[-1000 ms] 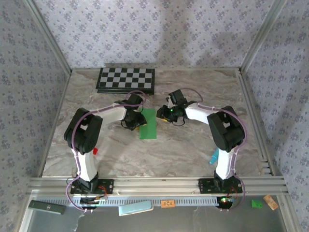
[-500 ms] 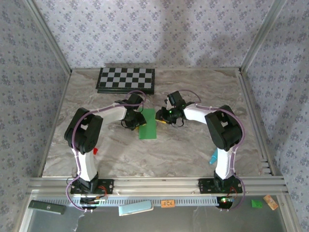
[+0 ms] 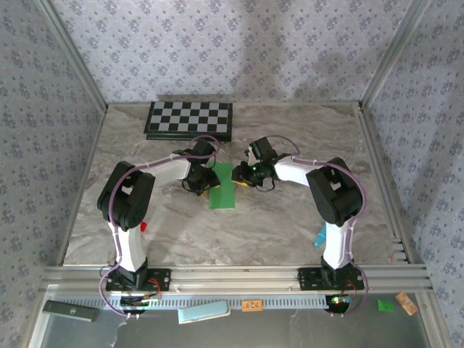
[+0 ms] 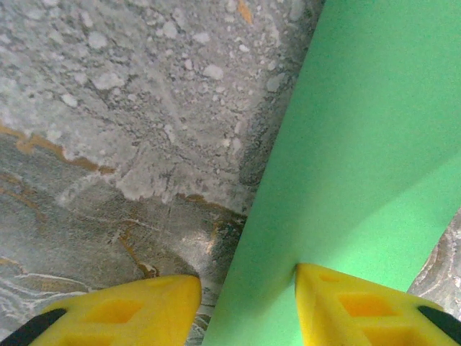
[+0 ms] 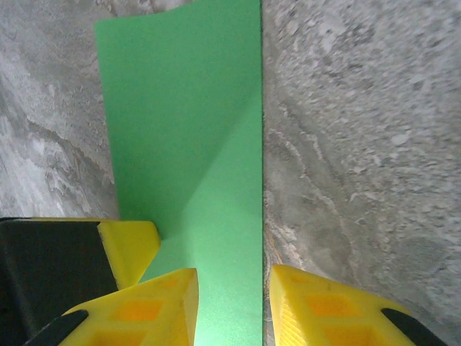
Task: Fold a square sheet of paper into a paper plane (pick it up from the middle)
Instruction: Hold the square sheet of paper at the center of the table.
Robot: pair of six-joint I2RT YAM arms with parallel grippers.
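The folded square sheet of paper [image 3: 222,185] is straddled by the spread left gripper [image 4: 247,294] and right gripper [image 5: 232,292]; edge pinching is judged next.

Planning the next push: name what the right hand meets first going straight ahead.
Probably the green paper: its edge lies between the right hand's fingers, marble table beside it; depth unclear.

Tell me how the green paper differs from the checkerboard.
The green paper is plain, one colour; the checkerboard is black-and-white squares. The paper is narrower than the checkerboard. The paper lies mid-table between the left hand and right hand; the checkerboard lies by the far edge, apart from both. Both rest on the marble table.
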